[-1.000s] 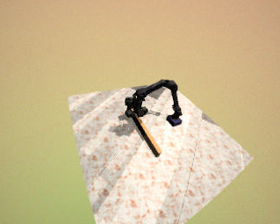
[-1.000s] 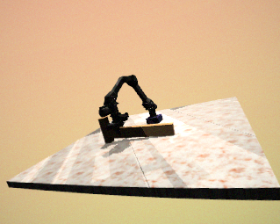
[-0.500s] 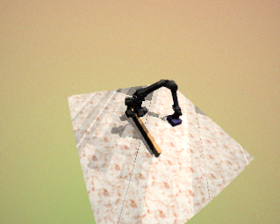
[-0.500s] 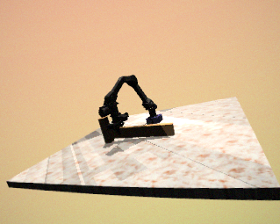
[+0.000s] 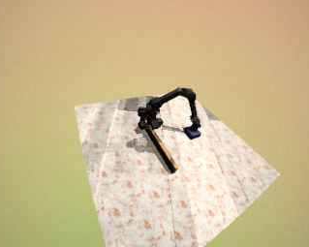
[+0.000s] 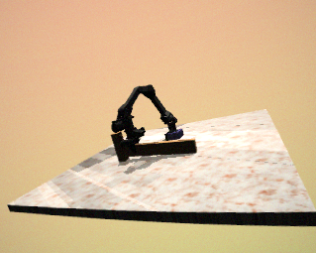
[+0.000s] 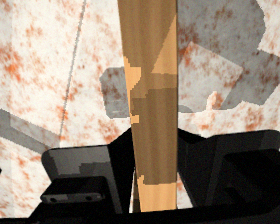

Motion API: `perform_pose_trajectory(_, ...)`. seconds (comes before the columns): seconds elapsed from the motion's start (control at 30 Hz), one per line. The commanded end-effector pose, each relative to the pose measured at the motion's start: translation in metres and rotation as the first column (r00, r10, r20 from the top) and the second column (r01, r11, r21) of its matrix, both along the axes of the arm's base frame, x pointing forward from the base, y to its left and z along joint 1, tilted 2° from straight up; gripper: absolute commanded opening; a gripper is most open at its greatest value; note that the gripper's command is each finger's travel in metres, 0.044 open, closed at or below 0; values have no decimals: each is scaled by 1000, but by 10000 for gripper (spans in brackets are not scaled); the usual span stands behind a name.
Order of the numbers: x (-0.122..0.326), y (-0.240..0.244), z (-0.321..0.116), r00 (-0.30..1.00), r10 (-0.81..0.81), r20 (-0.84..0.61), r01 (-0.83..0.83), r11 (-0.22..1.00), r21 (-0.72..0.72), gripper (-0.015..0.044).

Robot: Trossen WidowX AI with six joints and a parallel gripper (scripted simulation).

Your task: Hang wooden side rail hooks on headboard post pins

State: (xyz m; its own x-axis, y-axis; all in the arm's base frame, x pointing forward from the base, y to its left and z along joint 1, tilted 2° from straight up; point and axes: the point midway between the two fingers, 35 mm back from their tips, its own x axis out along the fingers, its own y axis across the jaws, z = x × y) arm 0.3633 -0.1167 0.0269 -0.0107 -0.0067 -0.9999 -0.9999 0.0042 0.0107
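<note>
The wooden side rail (image 5: 163, 149) (image 6: 162, 147) (image 7: 155, 115) is a long brown beam with its near end at the headboard post (image 6: 120, 149). In the exterior view the post stands upright at the rail's left end, and the rail looks about level. Its far end looks at or close to the table. My gripper (image 5: 151, 124) (image 6: 132, 140) (image 7: 148, 128) is shut on the rail near the post, one finger on each side in the wrist view. The steel hooks, the pins and the slot cannot be seen, so whether the hooks sit on the pins cannot be told.
The arm's dark blue base (image 5: 193, 133) (image 6: 174, 134) stands on the table (image 5: 130, 197) (image 6: 247, 182) beside the rail. The arm arches over from the base to the post end. The table's thick front edge shows in the exterior view, and shadows lie around the post.
</note>
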Motion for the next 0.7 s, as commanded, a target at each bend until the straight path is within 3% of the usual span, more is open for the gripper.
perform_pose_trajectory(0.0, 1, -1, 0, 1000, 1, 6, -1, 1000, -8, 0)
perform_pose_trajectory(0.67, 1, -2, -3, 1000, 1, 6, -1, 1000, -8, 0)
